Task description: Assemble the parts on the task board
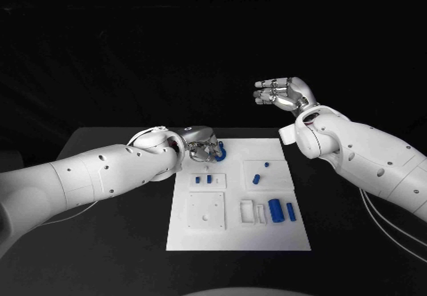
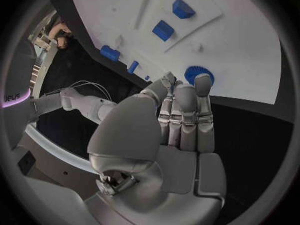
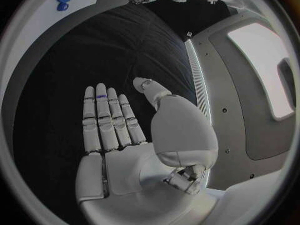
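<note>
The white task board [image 1: 239,237] lies in the middle of the table. A blue gear [image 1: 219,152] lies flat at its far left corner. My left hand [image 1: 202,146] hovers low over that corner, its curled fingers [image 2: 187,110] closed on the gear's [image 2: 199,76] edge. Two short blue pins [image 1: 203,180] stand in a small raised plate, and a blue peg [image 1: 256,179] sits in another. Two larger blue cylinders [image 1: 281,210] lie at the near right. My right hand [image 1: 283,92] is raised high beyond the far right corner, its palm [image 3: 125,150] flat and bare.
A square white plate [image 1: 205,211] with holes and two white blocks [image 1: 252,211] sit on the board's near half. Black table [image 1: 107,185] surrounds the board on all sides. My right forearm [image 1: 356,154] crosses above the table's right side.
</note>
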Controlling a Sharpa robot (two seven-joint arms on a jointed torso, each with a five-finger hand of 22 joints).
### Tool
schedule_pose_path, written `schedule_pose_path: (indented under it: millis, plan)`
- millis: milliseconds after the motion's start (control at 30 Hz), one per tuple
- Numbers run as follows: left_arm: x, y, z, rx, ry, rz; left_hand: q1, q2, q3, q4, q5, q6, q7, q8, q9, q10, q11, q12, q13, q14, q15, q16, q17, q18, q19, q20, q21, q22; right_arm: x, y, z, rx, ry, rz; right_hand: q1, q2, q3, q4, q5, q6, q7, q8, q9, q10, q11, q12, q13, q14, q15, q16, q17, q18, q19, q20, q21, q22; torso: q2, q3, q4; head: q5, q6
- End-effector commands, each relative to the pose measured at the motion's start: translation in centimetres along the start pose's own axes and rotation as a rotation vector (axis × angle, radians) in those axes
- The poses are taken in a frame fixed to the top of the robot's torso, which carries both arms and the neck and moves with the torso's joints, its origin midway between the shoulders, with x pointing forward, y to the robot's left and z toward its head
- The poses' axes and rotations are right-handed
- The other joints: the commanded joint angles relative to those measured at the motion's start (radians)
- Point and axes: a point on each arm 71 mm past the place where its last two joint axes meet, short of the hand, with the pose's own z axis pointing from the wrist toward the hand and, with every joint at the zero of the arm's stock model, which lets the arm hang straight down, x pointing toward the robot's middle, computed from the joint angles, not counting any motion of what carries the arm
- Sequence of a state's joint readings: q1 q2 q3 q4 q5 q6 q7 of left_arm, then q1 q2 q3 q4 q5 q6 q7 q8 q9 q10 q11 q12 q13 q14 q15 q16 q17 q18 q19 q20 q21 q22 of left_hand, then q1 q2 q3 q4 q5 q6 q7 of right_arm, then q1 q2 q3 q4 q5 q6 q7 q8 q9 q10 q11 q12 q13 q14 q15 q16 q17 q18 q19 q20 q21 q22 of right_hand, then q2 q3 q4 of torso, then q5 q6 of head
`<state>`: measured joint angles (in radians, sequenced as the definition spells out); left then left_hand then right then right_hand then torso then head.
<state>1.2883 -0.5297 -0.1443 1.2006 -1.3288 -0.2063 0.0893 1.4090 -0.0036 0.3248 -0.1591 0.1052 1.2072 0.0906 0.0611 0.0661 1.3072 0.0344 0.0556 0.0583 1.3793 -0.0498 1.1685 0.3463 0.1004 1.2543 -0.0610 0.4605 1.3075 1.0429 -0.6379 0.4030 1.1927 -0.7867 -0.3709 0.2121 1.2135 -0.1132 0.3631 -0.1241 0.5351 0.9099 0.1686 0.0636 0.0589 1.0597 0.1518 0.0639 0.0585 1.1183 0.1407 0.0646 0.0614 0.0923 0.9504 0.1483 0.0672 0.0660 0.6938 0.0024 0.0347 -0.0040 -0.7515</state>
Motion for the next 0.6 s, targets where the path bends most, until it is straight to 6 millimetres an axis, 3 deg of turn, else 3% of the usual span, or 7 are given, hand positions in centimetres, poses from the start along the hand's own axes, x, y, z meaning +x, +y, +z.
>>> schedule_pose_path:
  millis: [33,233,600]
  plan:
    - [-0.3,0.1,-0.5,-0.025,0.001,-0.066,-0.007,0.0,-0.004,-0.001,0.001,0.005,0.001,0.002,0.002,0.002,0.0,0.003,0.001,0.007,-0.001,-0.007,0.002,0.008,0.0,-0.006,0.005,0.019,0.0,0.0,0.0,-0.01,0.012,-0.002,-0.005,0.006,0.005,-0.001,0.005,-0.008,0.001,-0.006,-0.002,-0.008,0.002,-0.005,-0.001,-0.009,-0.001,-0.004,-0.001,-0.001,-0.008,0.001,0.0,-0.001,0.001,0.0007,0.001,0.001,0.0]
    - [-0.6,1.0,-1.7,-0.052,0.014,-0.069,-0.003,0.0,-0.006,-0.001,-0.003,0.006,0.001,0.002,0.002,0.003,0.0,0.003,0.001,0.007,0.0,-0.007,0.003,0.007,-0.001,-0.006,0.004,0.019,-0.2,-0.1,-0.1,-0.008,0.01,-0.004,-0.005,0.006,0.005,-0.001,0.005,-0.008,0.001,-0.006,-0.002,-0.008,0.002,-0.005,-0.001,-0.009,-0.001,-0.004,-0.001,-0.001,-0.008,0.001,0.0,-0.001,0.002,-0.0011,-0.0018,0.002,0.0]
    - [0.0,2.0,-2.2,-0.068,0.034,-0.029,-0.001,0.0,-0.008,0.001,-0.004,0.006,0.001,0.002,0.001,0.003,0.0,0.003,0.001,0.007,0.0,-0.007,0.003,0.007,-0.001,-0.006,0.004,0.019,-0.2,-0.1,-0.1,-0.007,0.011,-0.004,-0.005,0.006,0.005,-0.001,0.005,-0.008,0.001,-0.006,-0.002,-0.008,0.002,-0.005,-0.001,-0.009,-0.001,-0.004,-0.001,-0.001,-0.008,0.001,0.0,-0.001,0.003,-0.0009,-0.0044,0.009,-0.002]
